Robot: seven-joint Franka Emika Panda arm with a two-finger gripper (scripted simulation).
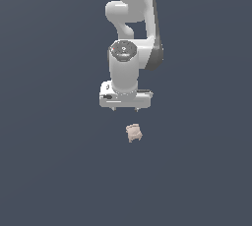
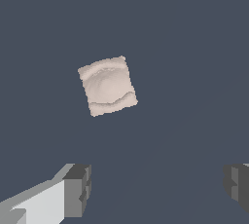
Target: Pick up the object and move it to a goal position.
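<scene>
The object point(image 1: 134, 132) is a small pale beige-pink lumpy block lying on the dark grey floor. In the wrist view it point(image 2: 107, 86) looks like a rough square with a dented top. My gripper point(image 1: 125, 108) hangs from the white arm, pointing down, above and slightly to the exterior view's left of the object, not touching it. In the wrist view my gripper point(image 2: 158, 189) is open and empty, its two grey fingertips point(image 2: 78, 189) far apart, with the object ahead of them and outside the gap.
The white arm point(image 1: 133, 28) rises behind the gripper toward the top of the exterior view. A plain dark grey floor point(image 1: 49, 171) lies all around.
</scene>
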